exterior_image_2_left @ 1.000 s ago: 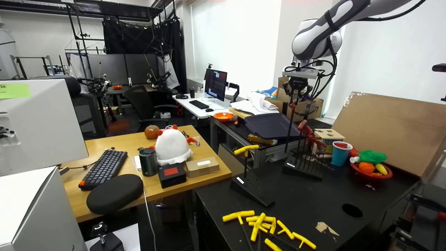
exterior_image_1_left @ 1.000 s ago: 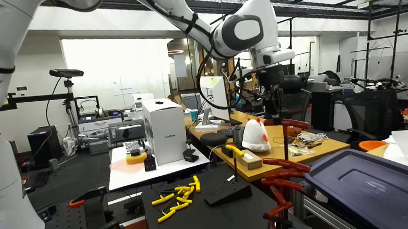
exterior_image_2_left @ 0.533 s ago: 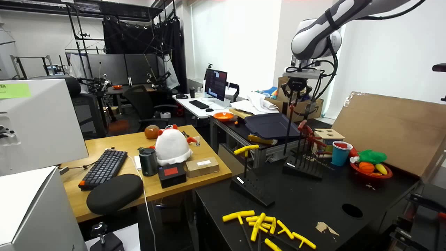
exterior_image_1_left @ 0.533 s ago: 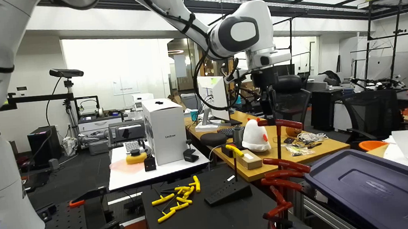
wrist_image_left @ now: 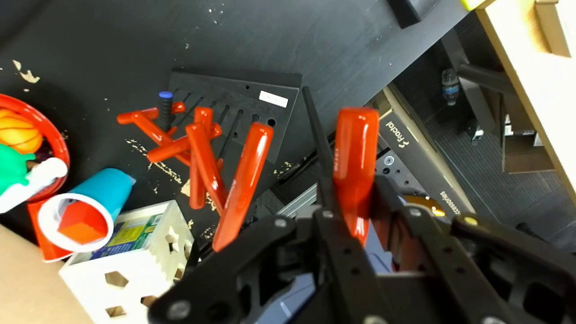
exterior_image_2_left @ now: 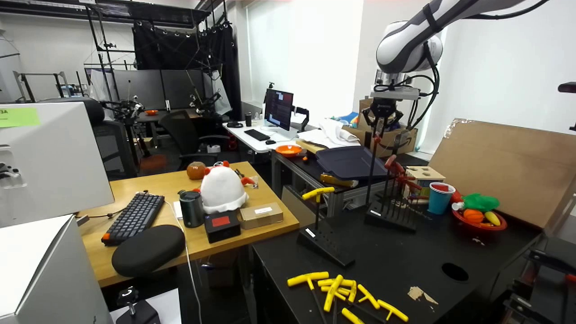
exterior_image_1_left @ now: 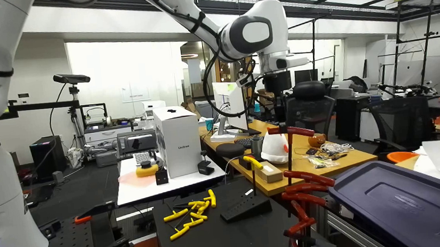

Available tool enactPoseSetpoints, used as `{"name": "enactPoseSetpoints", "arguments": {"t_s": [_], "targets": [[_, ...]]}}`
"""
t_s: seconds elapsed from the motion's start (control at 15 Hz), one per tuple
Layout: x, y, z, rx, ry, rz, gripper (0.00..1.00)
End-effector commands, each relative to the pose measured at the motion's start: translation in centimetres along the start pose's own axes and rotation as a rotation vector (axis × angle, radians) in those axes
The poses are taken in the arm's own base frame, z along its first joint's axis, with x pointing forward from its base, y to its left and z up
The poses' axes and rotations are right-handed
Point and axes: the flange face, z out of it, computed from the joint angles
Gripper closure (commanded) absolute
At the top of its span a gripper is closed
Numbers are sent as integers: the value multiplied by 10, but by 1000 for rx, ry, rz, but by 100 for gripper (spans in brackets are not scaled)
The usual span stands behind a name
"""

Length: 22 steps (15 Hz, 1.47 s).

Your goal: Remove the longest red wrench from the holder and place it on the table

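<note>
My gripper (wrist_image_left: 355,191) is shut on the red T-handle of the longest red wrench (wrist_image_left: 356,139), which hangs with its long dark shaft pointing down. In both exterior views that wrench (exterior_image_1_left: 297,131) (exterior_image_2_left: 377,140) is held up high under the arm. Several shorter red wrenches (wrist_image_left: 243,180) still stand in the dark sloped holder (wrist_image_left: 281,83). The wrist view shows the shaft's lower end beside the holder's labelled edge, outside its slots; how high it is above the black table (exterior_image_2_left: 387,261) I cannot tell.
A similar rack (exterior_image_2_left: 326,245) holds one yellow tool, with loose yellow tools (exterior_image_2_left: 330,292) in front of it. Beyond the holder stand a blue cup (exterior_image_2_left: 438,200), a red bowl (exterior_image_2_left: 477,225) and a shape box (exterior_image_2_left: 425,175). A wooden bench (exterior_image_1_left: 220,131) borders the table.
The gripper and the held wrench have moved left in an exterior view, away from the shorter wrenches. The shaft's lower end has shifted slightly to the left in that view too.
</note>
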Motion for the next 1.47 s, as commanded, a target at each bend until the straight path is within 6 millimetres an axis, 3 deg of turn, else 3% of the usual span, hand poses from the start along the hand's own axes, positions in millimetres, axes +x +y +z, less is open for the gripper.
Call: {"name": "enactPoseSetpoints", "arguments": {"t_s": [0.0, 0.47, 0.93, 1.4], "targets": [[-19, 3, -12, 17, -50, -68, 94], [-35, 19, 8, -7, -113, -115, 94], [-54, 26, -6, -51, -143, -148, 94], [-74, 17, -8, -159, -186, -218, 94]]}}
